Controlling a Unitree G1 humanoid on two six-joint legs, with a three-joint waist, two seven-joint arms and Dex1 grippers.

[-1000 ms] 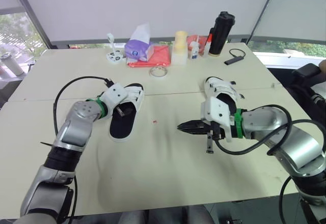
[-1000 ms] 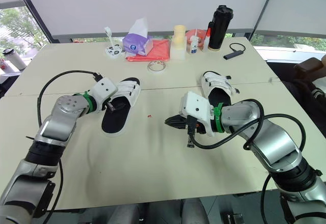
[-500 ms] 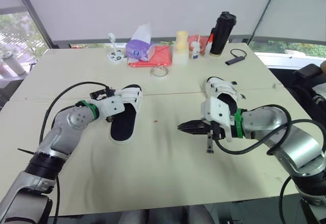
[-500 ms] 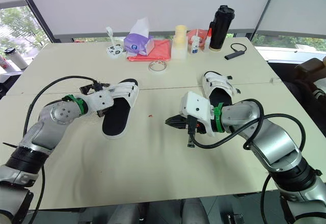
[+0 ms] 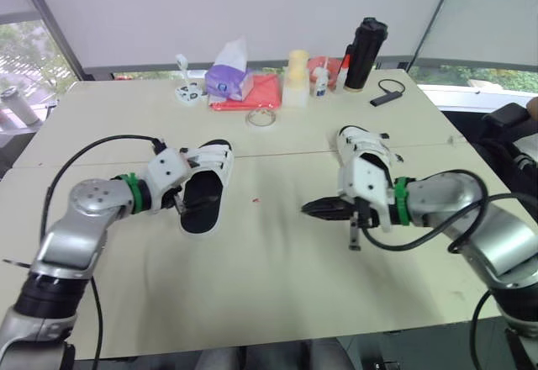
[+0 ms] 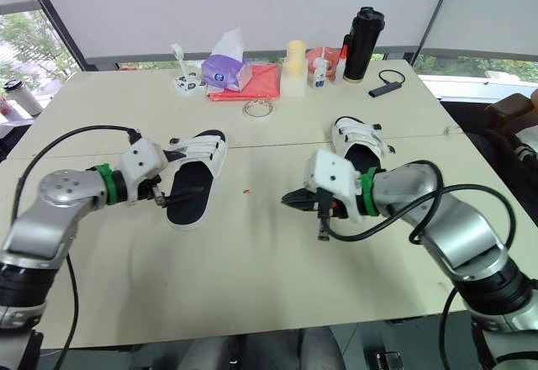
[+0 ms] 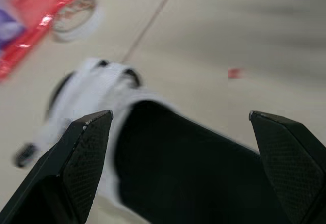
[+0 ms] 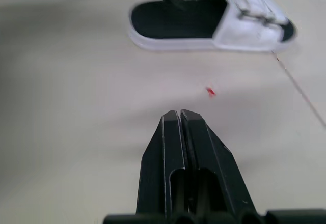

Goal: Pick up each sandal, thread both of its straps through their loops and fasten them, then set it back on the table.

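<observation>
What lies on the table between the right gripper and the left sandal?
Only a small red speck on the otherwise bare table; the right wrist view shows it.

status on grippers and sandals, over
Left gripper open above left sandal, on table. Right gripper shut, empty, apart from right sandal. Small red speck between sandals.

Beige table (image 5: 269,286) below white window blinds (image 5: 252,8)
</observation>
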